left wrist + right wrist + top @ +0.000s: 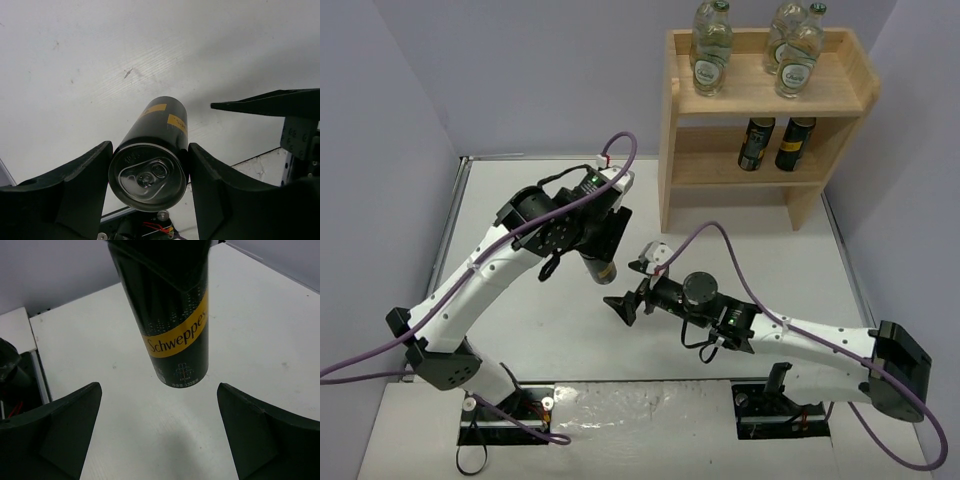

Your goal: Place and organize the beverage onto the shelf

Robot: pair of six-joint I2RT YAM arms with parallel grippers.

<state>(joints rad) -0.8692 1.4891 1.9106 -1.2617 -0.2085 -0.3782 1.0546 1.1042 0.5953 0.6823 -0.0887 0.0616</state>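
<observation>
The left gripper (150, 155) pinched a dark can (170, 315) between its fingers. The right gripper (159, 388) was spread wide, the can just ahead of it. The shelf (750, 101) stood beyond both.

On my overhead feed I count three clear bottles (711, 55), perhaps a fourth hidden behind; three dark cans (756, 143); one shelf (840, 95); two arms (485, 270).

Seen from above, the can (601, 271) is mostly hidden beneath the left arm (570, 225). In the right wrist view the picture's upper edge cuts off its top. At the right end of the shelf's top tier, the rear bottle (782, 30) stands partly hidden behind the front bottle (798, 65). The labels of the lower-tier cans (756, 143) on the shelf (675, 120) are too small to read.
</observation>
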